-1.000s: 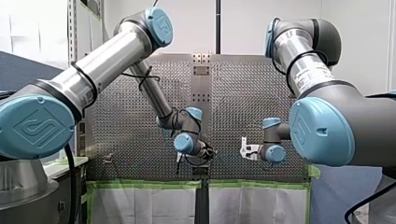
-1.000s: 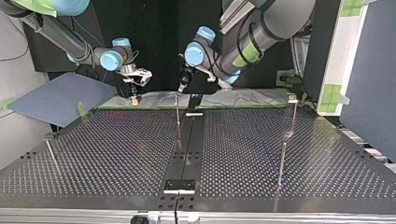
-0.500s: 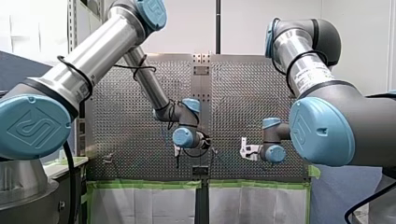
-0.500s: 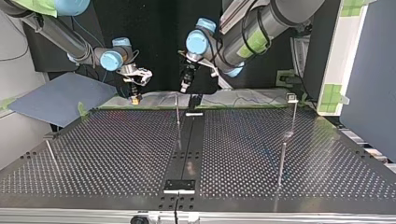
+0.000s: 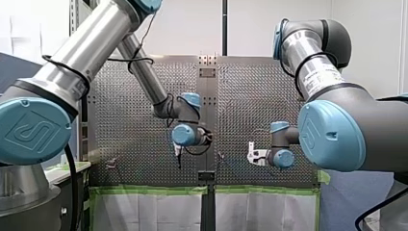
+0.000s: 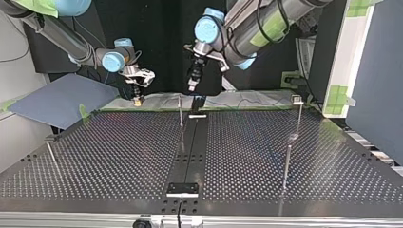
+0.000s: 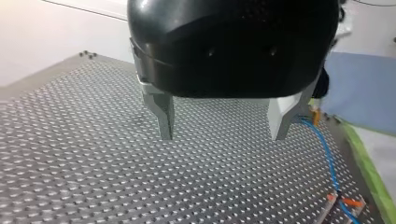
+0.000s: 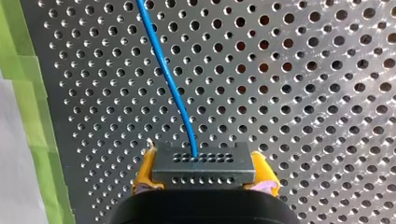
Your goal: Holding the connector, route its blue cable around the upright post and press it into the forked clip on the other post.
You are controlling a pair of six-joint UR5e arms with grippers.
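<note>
Right gripper (image 8: 203, 173): clamped on the connector (image 8: 203, 161), with yellow pads (image 8: 144, 173) showing at either side of its dark, hole-dotted face. The grip looked square and firm.

The blue cable (image 8: 169, 81) came out of one of those holes and ran ahead of the gripper in a loose curve over the perforated table (image 8: 303, 93). It touched no post in that view.

Left gripper (image 7: 223, 128): metal fingers well apart, nothing between them, hanging above the plate. Beside one finger the cable trailed off to a small orange-tabbed fitting (image 7: 345, 205) near the green tape (image 7: 369, 172) (its fixed end, probably).

In the top view the right gripper hung over the table's far edge at the view's left. The left gripper was near the top of the thin upright post (image 6: 180, 111) by the middle. A second post (image 6: 298, 116) stood well off at the view's right, with a small head (likely the forked clip, but too small to be sure).

Progress, as I judged it: only the grasp was done. The cable had not been taken round the upright post or seated in any clip. The wrap and the press both remained.
</note>
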